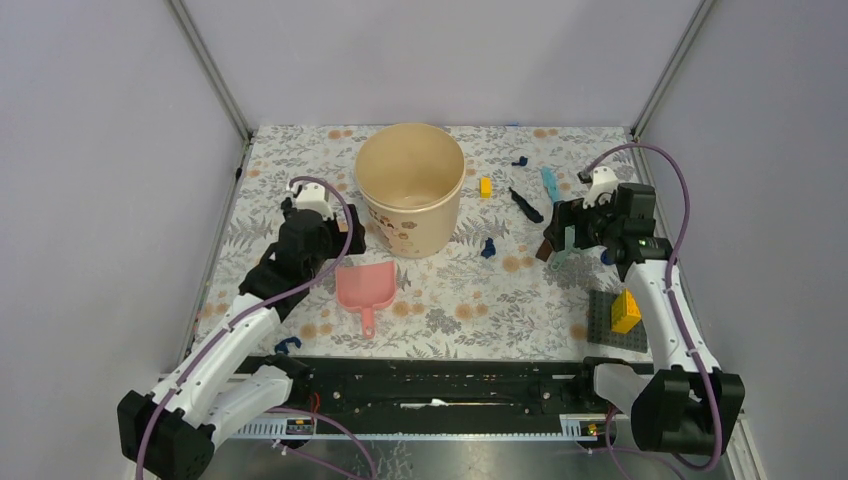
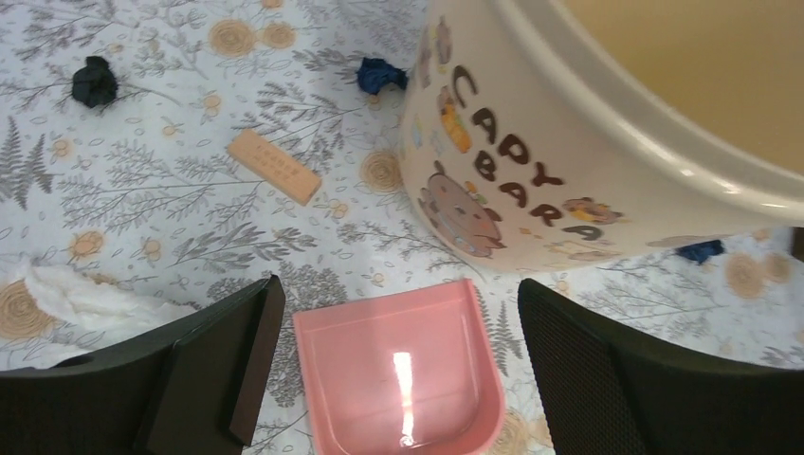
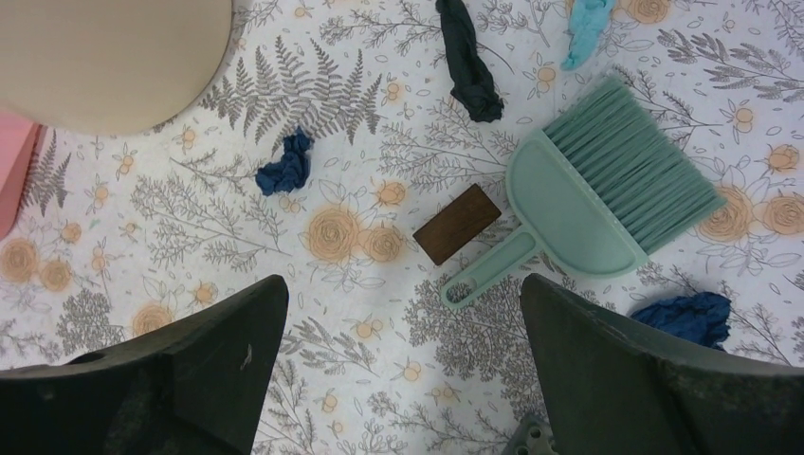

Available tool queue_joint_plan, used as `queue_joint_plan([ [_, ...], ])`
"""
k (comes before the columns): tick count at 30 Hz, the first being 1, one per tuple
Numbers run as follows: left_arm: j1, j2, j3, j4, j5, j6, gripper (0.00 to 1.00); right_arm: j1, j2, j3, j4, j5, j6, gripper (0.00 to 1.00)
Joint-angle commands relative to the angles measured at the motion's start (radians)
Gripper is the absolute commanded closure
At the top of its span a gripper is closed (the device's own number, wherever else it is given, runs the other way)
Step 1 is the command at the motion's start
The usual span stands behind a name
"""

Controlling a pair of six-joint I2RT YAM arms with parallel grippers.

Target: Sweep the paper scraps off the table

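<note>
Both arms reach forward over the table (image 1: 470, 300), jaws spread and empty: the left gripper (image 2: 398, 303) tipped over the pink dustpan (image 2: 398, 379), the right gripper (image 3: 403, 284) above the teal brush (image 3: 588, 204), apparently not touching it, with paper scraps (image 3: 286, 166) scattered nearby.

Lab test cell w/ grey panel walls (image 1: 100, 150), alu frame (image 1: 210, 70).

**Left arm** (image 1: 228, 338) and **right arm** (image 1: 668, 315): white link shells, black joint housings, a lavender cable (image 1: 686, 220) looped along each. Black base blocks (image 1: 165, 440) sit at 7 and 5 o'clock in the overhead view. Fingers (image 2: 607, 379) are matte black, one with fine mesh texture.
</note>
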Motion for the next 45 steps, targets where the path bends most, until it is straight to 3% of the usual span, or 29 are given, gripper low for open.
queue_joint_plan([
  [1,-0.005,-0.034,0.091,-0.023,0.100,-0.024,0.02,-0.004,-0.074,0.038,-0.105,-0.014,-0.089,0.00],
  [11,-0.006,-0.108,0.115,-0.081,0.363,-0.011,0.01,-0.004,-0.119,-0.009,-0.136,0.016,-0.136,0.00],
  [18,-0.006,-0.144,0.138,-0.282,0.108,-0.078,0.01,-0.004,-0.096,-0.033,-0.120,-0.017,-0.136,0.01],
  [24,-0.006,-0.149,0.043,-0.262,0.180,-0.198,0.01,-0.004,-0.060,-0.021,-0.111,-0.022,-0.140,0.00],
  [27,-0.006,-0.093,0.000,-0.179,0.500,-0.122,0.01,-0.004,-0.057,-0.020,-0.110,-0.032,-0.137,0.00],
  [28,-0.006,-0.076,-0.005,-0.171,0.537,-0.130,0.01,-0.004,-0.057,-0.022,-0.110,-0.037,-0.135,0.00],
  [36,-0.008,-0.154,-0.073,-0.067,0.544,-0.083,0.01,-0.004,-0.029,-0.027,-0.110,-0.007,-0.145,0.00],
  [45,-0.008,-0.216,-0.113,-0.024,0.498,-0.147,0.01,-0.004,0.150,0.067,-0.083,0.113,-0.119,0.00],
])
